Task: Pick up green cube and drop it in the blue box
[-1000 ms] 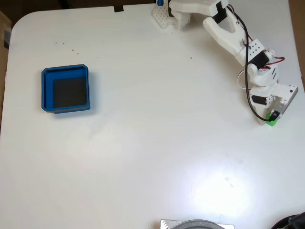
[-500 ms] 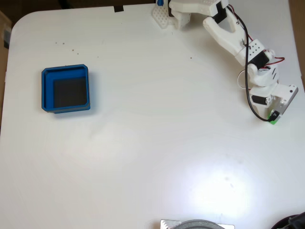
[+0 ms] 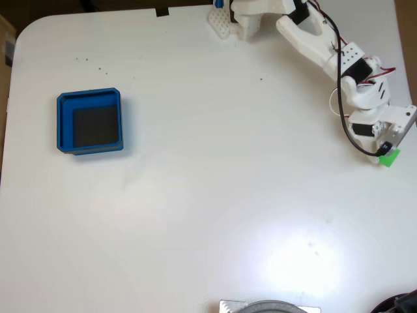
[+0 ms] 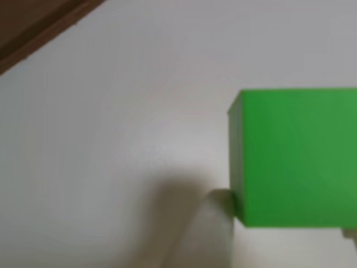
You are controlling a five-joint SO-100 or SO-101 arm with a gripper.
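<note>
The green cube (image 3: pixel 390 158) sits at the far right of the white table in the fixed view, partly under my gripper (image 3: pixel 388 155). In the other view the green cube (image 4: pixel 293 156) looms large at the right, with a white fingertip (image 4: pixel 206 237) pressed against its lower left corner and a sliver of the second one at the right edge. My gripper (image 4: pixel 279 243) is shut on the cube. The blue box (image 3: pixel 64 124), with its black floor, lies far off at the table's left side, and nothing is inside it.
The table's right edge runs close beside the gripper. My arm's base (image 3: pixel 251 16) stands at the top edge. A grey round object (image 3: pixel 270 306) and a dark object (image 3: pixel 401 303) sit at the bottom edge. Brown wood (image 4: pixel 33 22) shows beyond the table.
The arm has swung to the right and slightly up in the fixed view, and the green cube has gone with the gripper toward the table's right edge.
</note>
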